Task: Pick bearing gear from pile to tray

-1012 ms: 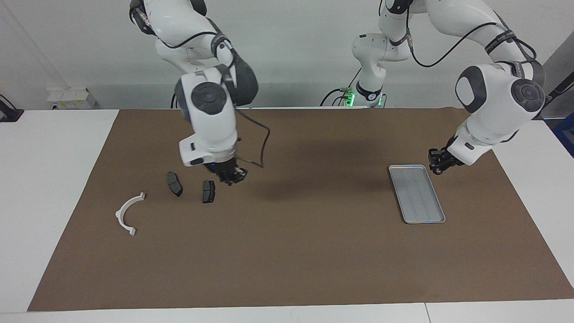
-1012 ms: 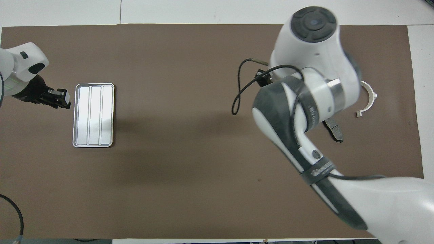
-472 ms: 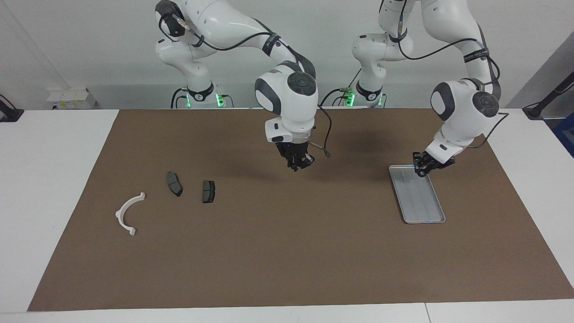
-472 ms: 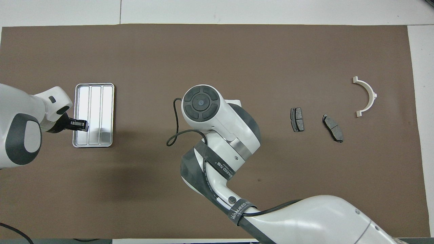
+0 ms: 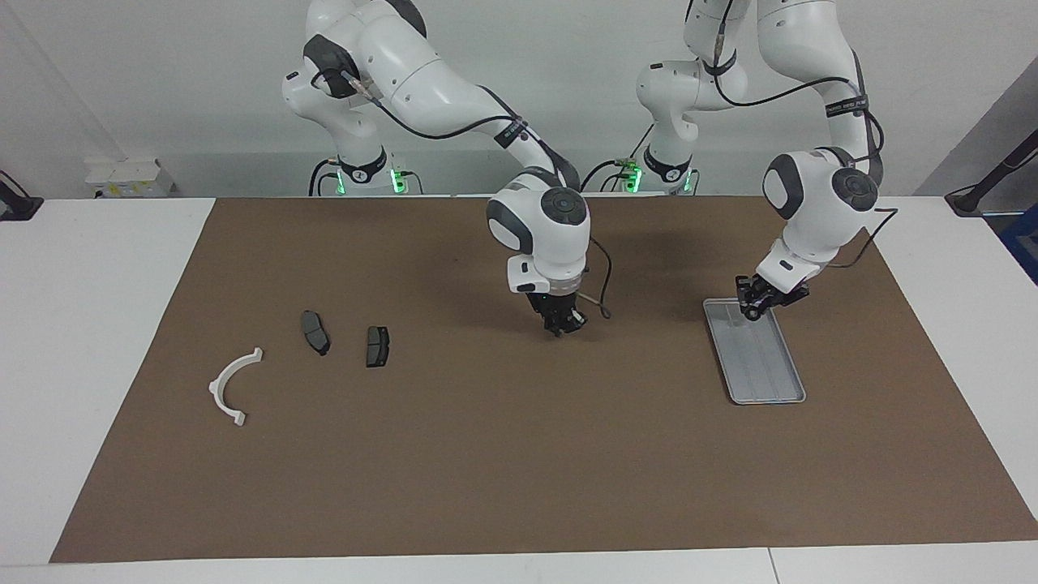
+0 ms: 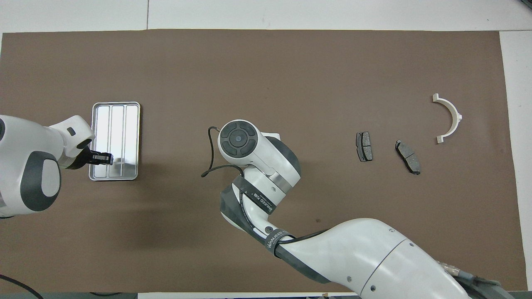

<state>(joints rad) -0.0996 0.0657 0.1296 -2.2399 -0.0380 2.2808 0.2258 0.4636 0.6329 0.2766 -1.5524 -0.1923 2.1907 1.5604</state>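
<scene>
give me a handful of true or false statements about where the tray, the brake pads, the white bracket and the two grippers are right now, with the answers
1. The left gripper is over the tray's end nearer the robots. True.
2. Both brake pads lie in the tray. False: they lie on the brown mat, toward the right arm's end.
3. The white bracket lies farther from the robots than the pads. True.
4. The right gripper is over the bracket. False: it is over bare mat mid-table.
</scene>
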